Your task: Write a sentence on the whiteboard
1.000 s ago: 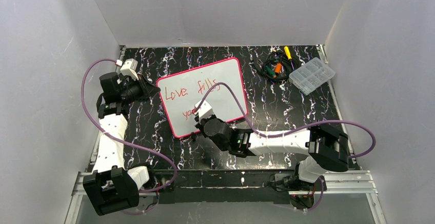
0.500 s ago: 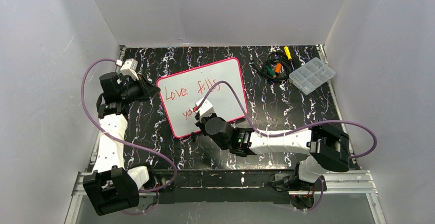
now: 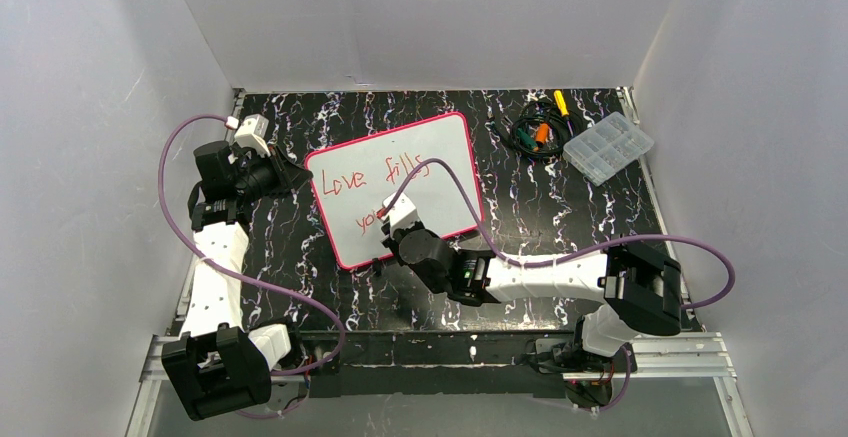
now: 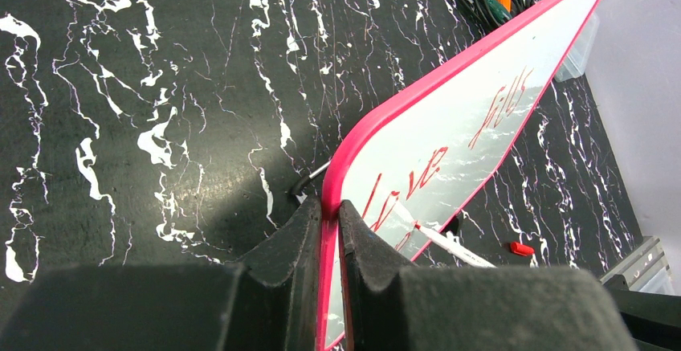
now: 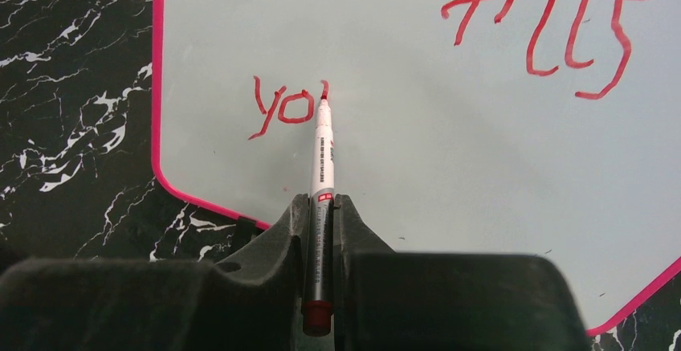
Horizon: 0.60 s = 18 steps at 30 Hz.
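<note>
The whiteboard [image 3: 420,162] with a pink-red rim lies tilted on the black marbled table. The sentence [image 3: 365,179] in red reads "Love fills" on the first line and "yo" plus a short stroke [image 5: 287,106] on the second. My right gripper [image 5: 321,206] is shut on a grey marker with a red tip [image 5: 322,150]; the tip touches the board just right of "yo". My left gripper [image 4: 330,206] is shut on the whiteboard's pink rim [image 4: 345,174] at its left corner. In the top view the right gripper [image 3: 392,219] is over the board's lower edge and the left gripper [image 3: 296,171] is at its left edge.
A clear plastic compartment box [image 3: 608,147] sits at the back right. A tangle of cables and small tools [image 3: 537,129] lies beside it. A red marker cap [image 4: 520,248] lies on the table near the board's lower edge. Grey walls enclose the table.
The right gripper and marker have shifted slightly up and right on the board, starting a new stroke after "yo". The left arm has not moved.
</note>
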Motion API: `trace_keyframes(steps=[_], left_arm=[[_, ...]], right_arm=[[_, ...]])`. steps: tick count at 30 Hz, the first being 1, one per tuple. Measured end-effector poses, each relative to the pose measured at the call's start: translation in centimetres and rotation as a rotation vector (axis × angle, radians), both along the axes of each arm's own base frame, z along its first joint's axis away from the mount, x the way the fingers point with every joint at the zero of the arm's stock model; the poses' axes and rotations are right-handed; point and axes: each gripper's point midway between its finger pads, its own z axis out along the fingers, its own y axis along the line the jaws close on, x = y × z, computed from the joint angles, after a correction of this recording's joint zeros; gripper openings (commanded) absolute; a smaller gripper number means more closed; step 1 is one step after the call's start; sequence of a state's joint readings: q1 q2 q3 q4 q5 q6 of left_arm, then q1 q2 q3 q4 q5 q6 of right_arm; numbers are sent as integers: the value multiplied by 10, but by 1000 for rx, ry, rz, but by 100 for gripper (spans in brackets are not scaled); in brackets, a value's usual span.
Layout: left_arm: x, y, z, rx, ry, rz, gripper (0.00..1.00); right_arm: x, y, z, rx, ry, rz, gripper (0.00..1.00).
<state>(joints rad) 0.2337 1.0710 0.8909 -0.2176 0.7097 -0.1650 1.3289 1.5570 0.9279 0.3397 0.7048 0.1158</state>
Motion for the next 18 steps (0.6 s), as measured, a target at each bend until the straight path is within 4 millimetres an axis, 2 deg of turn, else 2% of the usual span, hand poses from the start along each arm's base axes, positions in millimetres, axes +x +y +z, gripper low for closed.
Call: trace_keyframes(steps=[9,18], left_arm=[[0,0,0,0,0,0,2],[0,0,0,0,0,0,2]], right_arm=[[-9,-10,-17,-3,51,11,1],[-7,-14,-16,-11,40,-15,1]])
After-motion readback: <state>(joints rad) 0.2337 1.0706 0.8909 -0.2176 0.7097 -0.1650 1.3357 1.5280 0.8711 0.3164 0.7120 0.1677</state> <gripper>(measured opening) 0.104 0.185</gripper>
